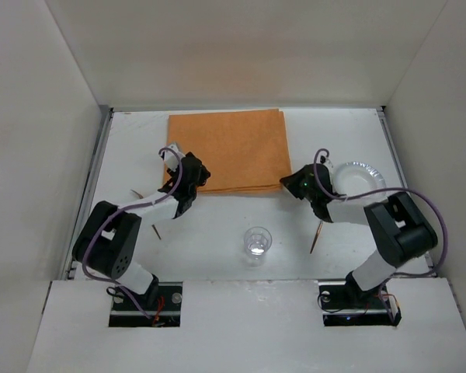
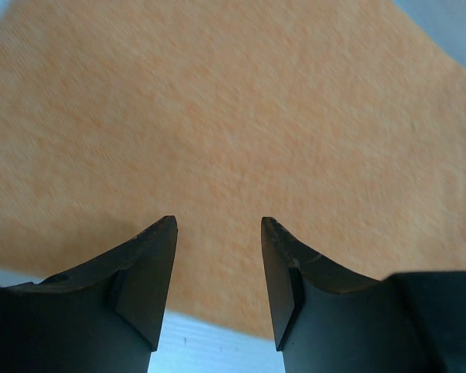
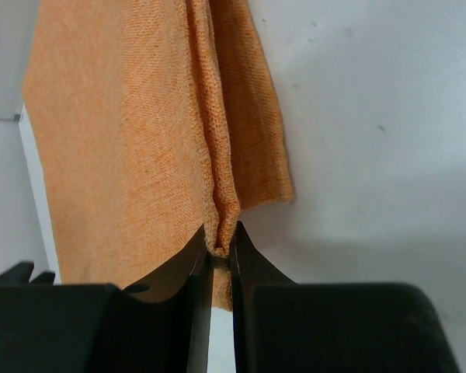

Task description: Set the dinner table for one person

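Black fingers of the right pincer (image 3: 220, 252) fill the bottom of the right wrist view. They are drawn almost together, with a bunched fold of the orange cloth (image 3: 140, 140) nipped between their tips. The fold runs up and away from the grip as a ridge, with layered edges of the cloth on either side. To the right of the cloth and under the fingers we see the white bench (image 3: 373, 155), bare and lightly shadowed just beside the pinched corner.

From the left wrist camera we see the left pincer (image 2: 219, 225) standing well open with nothing between its fingers. It hangs over the cloth close to its near edge, and a strip of bench shows below that edge, between and under the two fingers. The fingertips do not touch the cloth.

From above, the bench spreads beneath both arms and carries everything else. The cloth lies toward the far side, in the middle. The left pincer sits at its near left corner and the right pincer at its near right corner. A clear glass (image 1: 257, 241) stands on the bench between the two arms, nearer to their bases than the cloth. A silvery plate (image 1: 361, 175) rests on the bench just to the right of the right pincer. A thin brown stick (image 1: 316, 237) lies beside the right arm, and similar sticks lie near the left arm.
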